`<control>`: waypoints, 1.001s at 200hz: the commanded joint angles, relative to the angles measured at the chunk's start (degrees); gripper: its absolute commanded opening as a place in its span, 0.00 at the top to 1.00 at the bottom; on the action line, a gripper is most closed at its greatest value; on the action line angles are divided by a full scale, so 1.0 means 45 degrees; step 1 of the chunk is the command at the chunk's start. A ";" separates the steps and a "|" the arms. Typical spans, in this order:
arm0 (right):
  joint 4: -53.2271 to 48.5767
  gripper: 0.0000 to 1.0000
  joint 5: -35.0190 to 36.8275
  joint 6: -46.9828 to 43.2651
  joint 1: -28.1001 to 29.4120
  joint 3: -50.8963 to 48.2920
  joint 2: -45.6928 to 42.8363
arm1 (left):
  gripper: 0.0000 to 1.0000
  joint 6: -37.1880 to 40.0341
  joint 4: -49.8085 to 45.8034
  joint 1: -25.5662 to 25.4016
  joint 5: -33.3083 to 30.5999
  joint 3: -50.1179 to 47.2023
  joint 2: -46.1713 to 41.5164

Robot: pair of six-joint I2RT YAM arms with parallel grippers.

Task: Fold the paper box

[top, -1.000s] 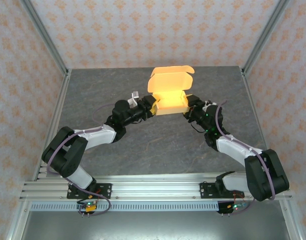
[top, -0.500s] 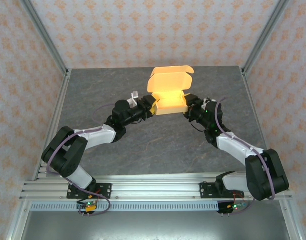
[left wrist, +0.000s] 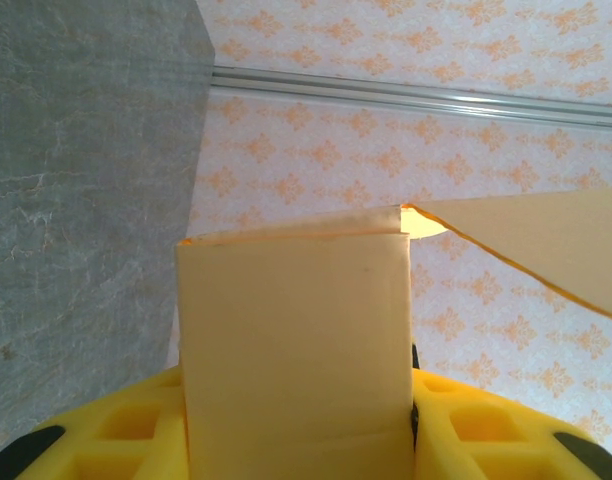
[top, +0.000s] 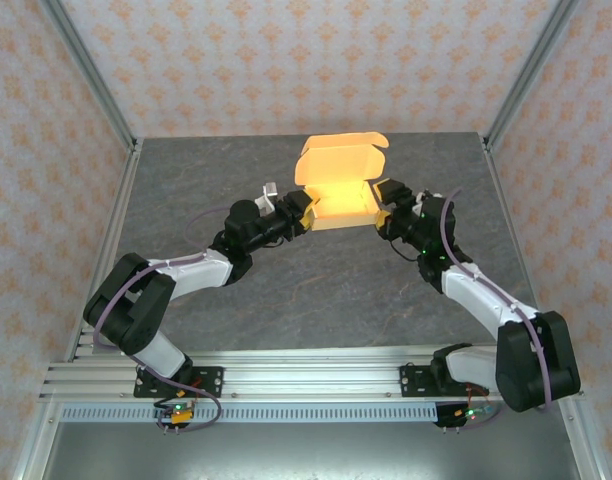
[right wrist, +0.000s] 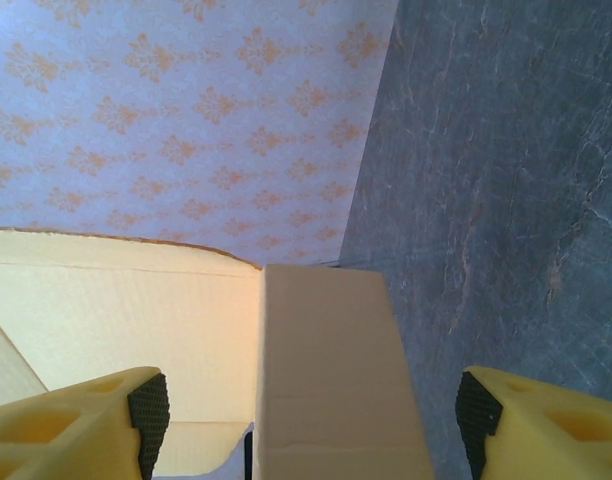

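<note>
the paper box (top: 338,195) is held in the air over the far middle of the table (top: 286,300), with its lid (top: 342,160) standing upright at the far side. the left gripper (top: 306,213) is part-closed on the box's left end wall, holding the box up. the right gripper (top: 386,204) stands wide open around the right end wall, its yellow fingers (right wrist: 76,420) clear of the card on both sides and holding nothing. i judge that wall is already folded and the lid is left to close.
</note>
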 commanded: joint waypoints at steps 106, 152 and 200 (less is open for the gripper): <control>0.2720 0.51 -0.0047 0.1885 -0.0005 0.0237 0.1660 | 0.74 0.0223 0.0430 -0.0057 0.0176 0.0016 -0.0272; 0.2499 0.54 -0.0206 0.1640 0.0200 0.0141 0.1992 | 0.74 0.0224 0.0452 -0.0057 0.0156 0.0035 -0.0213; 0.2554 0.49 -0.0262 0.1524 0.0443 0.0122 0.2185 | 0.74 0.0204 0.0434 -0.0057 0.0156 0.0077 -0.0179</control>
